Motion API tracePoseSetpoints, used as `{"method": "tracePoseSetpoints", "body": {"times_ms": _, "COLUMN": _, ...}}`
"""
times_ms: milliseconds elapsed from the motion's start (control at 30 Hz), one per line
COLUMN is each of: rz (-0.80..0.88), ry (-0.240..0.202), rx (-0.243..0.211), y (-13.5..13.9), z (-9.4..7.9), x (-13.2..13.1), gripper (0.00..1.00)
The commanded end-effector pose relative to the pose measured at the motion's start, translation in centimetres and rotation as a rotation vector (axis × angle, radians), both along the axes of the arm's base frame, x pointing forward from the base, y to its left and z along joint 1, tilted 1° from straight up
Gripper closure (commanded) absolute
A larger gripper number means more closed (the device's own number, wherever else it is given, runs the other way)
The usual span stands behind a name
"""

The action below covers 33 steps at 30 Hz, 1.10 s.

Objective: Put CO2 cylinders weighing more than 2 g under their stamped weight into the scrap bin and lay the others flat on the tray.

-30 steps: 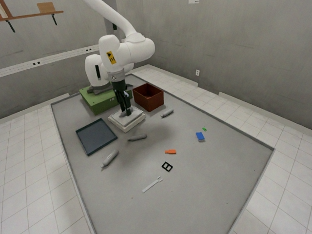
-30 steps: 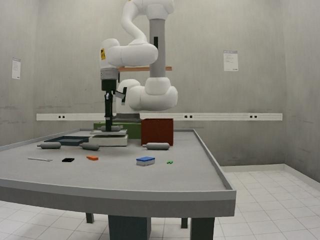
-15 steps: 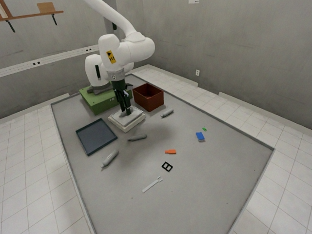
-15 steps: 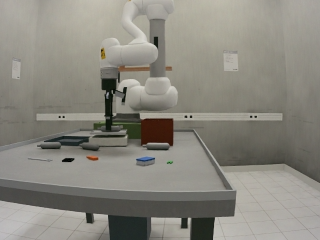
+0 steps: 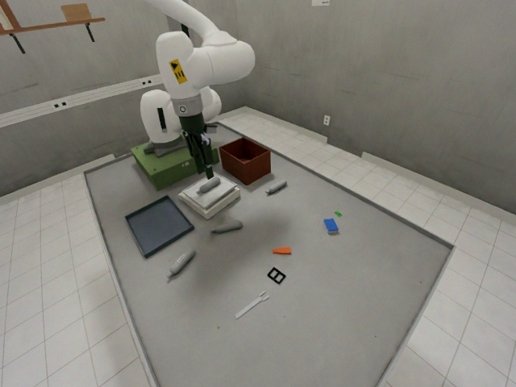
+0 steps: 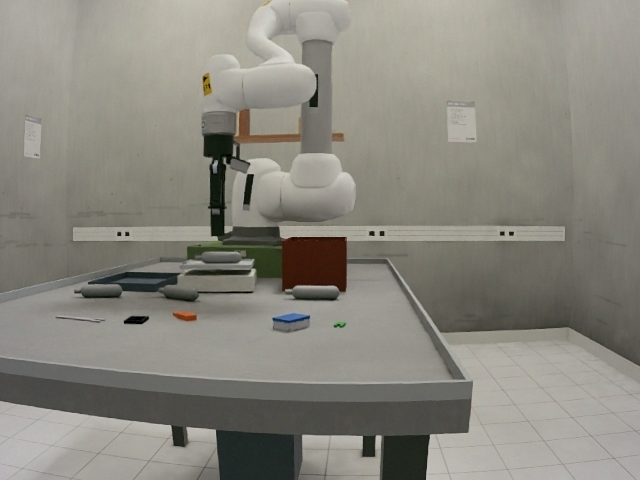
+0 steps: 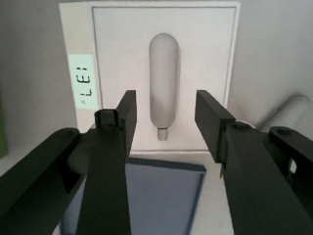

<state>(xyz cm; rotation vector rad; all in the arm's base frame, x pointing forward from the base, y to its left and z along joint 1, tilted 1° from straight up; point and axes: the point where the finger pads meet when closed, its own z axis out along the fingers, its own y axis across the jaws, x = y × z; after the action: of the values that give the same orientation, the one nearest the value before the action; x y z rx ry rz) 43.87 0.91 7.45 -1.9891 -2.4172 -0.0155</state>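
Note:
A grey CO2 cylinder (image 5: 209, 184) lies flat on the white scale (image 5: 210, 194), alone and touched by nothing. It also shows in the wrist view (image 7: 162, 85) and in the exterior view (image 6: 220, 256). The scale's display (image 7: 83, 88) is lit; I cannot read the digits surely. My gripper (image 5: 208, 171) hangs a little above the cylinder, open, with a finger to each side in the wrist view (image 7: 165, 122). Three more cylinders lie on the table: by the bin (image 5: 276, 185), in front of the scale (image 5: 226, 226), and near the tray (image 5: 181, 261). The dark blue tray (image 5: 158, 225) is empty. The red-brown scrap bin (image 5: 244, 160) stands right of the scale.
The arm's green base (image 5: 172, 160) stands behind the scale. Loose items lie on the table's near half: a blue block (image 5: 330, 225), a small green piece (image 5: 338, 213), an orange wedge (image 5: 281, 250), a black frame (image 5: 276, 275) and a white fork (image 5: 251, 305).

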Motion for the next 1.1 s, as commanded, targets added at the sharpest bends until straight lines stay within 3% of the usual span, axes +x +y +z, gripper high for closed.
{"method": "tracePoseSetpoints", "body": {"times_ms": 0, "rz": 0.000, "ry": -0.001, "rx": 0.000, "y": 0.0, "z": 2.4, "x": 0.0, "gripper": 0.61}}
{"method": "tracePoseSetpoints", "body": {"times_ms": 167, "rz": 0.000, "ry": -0.001, "rx": 0.000, "y": -0.1, "z": 4.2, "x": 0.0, "gripper": 0.61}}
{"method": "tracePoseSetpoints", "body": {"times_ms": 500, "rz": -0.041, "ry": 0.000, "rx": 0.000, "y": -0.1, "z": 4.7, "x": -0.2, "gripper": 0.61}}
{"method": "tracePoseSetpoints", "body": {"times_ms": 633, "rz": -0.249, "ry": 0.003, "rx": 0.000, "y": -0.5, "z": 5.8, "x": -1.4, "gripper": 0.61}}
{"method": "tracePoseSetpoints", "body": {"times_ms": 833, "rz": -0.601, "ry": 0.009, "rx": 0.009, "y": -1.4, "z": 8.9, "x": -5.0, "gripper": 0.61}}
{"method": "tracePoseSetpoints", "body": {"times_ms": 900, "rz": -0.601, "ry": 0.009, "rx": 0.009, "y": -1.4, "z": 8.9, "x": -5.0, "gripper": 0.61}}
{"method": "tracePoseSetpoints", "body": {"times_ms": 933, "rz": -0.754, "ry": 0.011, "rx": 0.011, "y": -1.5, "z": 9.5, "x": -5.7, "gripper": 0.61}}
{"method": "tracePoseSetpoints", "body": {"times_ms": 1067, "rz": -0.942, "ry": 0.016, "rx": 0.021, "y": -2.0, "z": 11.2, "x": -8.1, "gripper": 0.61}}
